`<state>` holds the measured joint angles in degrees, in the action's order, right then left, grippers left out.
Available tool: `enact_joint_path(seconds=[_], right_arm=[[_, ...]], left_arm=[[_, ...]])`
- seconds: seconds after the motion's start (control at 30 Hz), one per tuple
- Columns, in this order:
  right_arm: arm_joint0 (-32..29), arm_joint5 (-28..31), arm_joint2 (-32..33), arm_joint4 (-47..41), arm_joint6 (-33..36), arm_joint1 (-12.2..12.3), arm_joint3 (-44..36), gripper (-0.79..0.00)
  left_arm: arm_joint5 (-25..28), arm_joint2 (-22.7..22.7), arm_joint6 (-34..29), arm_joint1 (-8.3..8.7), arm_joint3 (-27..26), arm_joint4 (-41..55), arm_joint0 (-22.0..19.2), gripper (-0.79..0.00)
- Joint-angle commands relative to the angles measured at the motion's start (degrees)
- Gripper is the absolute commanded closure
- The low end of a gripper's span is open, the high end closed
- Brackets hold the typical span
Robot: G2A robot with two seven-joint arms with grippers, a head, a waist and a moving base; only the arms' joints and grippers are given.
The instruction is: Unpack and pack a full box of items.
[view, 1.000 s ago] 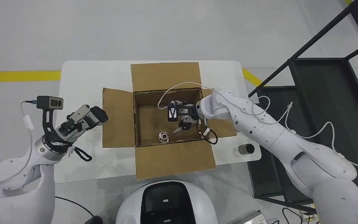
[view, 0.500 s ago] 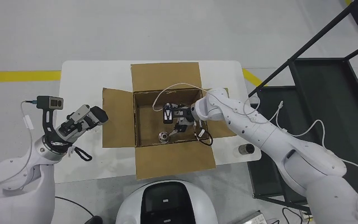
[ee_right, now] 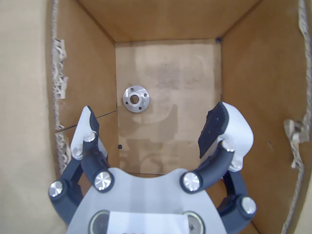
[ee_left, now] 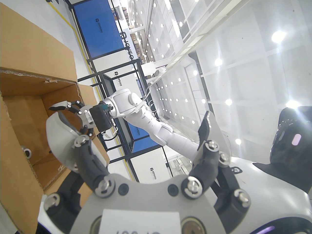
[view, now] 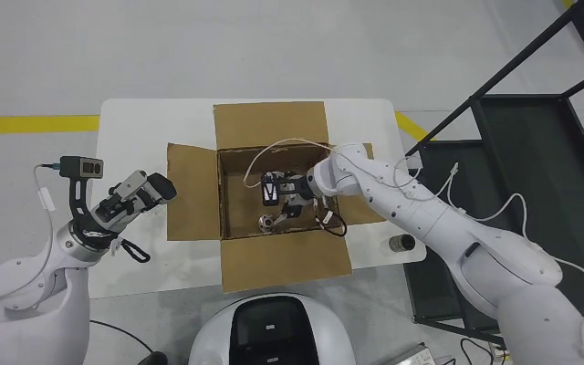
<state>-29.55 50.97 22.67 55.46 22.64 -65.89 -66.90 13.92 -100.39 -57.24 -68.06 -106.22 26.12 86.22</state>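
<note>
An open cardboard box stands in the middle of the white table, flaps spread. On its floor near the front wall lies a round metal flange with bolt holes. My right gripper hangs inside the box, a little above and beside the flange, open with nothing between its fingers. My left gripper is held left of the box, outside it, open and empty. The left wrist view looks past the box wall at the right gripper.
A small metal cylinder stands on the table's right front corner. A dark rack flanks the table on the right. A white cable loops over the box's opening from the right arm.
My right gripper has moved leftward and deeper into the box, closer to the flange. The left arm has kept still.
</note>
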Motion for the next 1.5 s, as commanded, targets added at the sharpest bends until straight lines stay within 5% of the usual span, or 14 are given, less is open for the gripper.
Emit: enact_joint_path(seconds=[0.0,0.47,0.7,0.83,1.0,1.47], right_arm=[[0.48,0.4,-0.89,-0.27,0.16,-1.16,0.85,-0.785],[1.83,2.24,-5.97,5.61,-4.85,-8.63,13.84,-0.785],[-3.07,0.69,-9.12,13.36,-11.54,-10.51,17.8,-0.785],[-5.44,-5.68,-9.07,19.19,-20.27,-10.16,18.29,-0.785],[-6.87,-7.72,-3.85,21.83,-37.72,-5.85,15.4,-0.785],[-7.01,-7.37,-3.71,22.32,-38.26,-5.55,15.08,-0.785]], left_arm=[[0.0,0.0,0.0,0.0,0.0,0.0,0.0,-0.785],[0.0,0.0,0.0,0.0,0.0,0.0,0.0,-0.785],[0.0,0.0,0.0,0.0,0.0,0.0,0.0,-0.785],[0.0,0.0,0.0,0.0,0.0,0.0,0.0,-0.785],[0.0,0.0,0.0,0.0,0.0,0.0,0.0,-0.785],[0.0,0.0,0.0,0.0,0.0,0.0,0.0,-0.785]])
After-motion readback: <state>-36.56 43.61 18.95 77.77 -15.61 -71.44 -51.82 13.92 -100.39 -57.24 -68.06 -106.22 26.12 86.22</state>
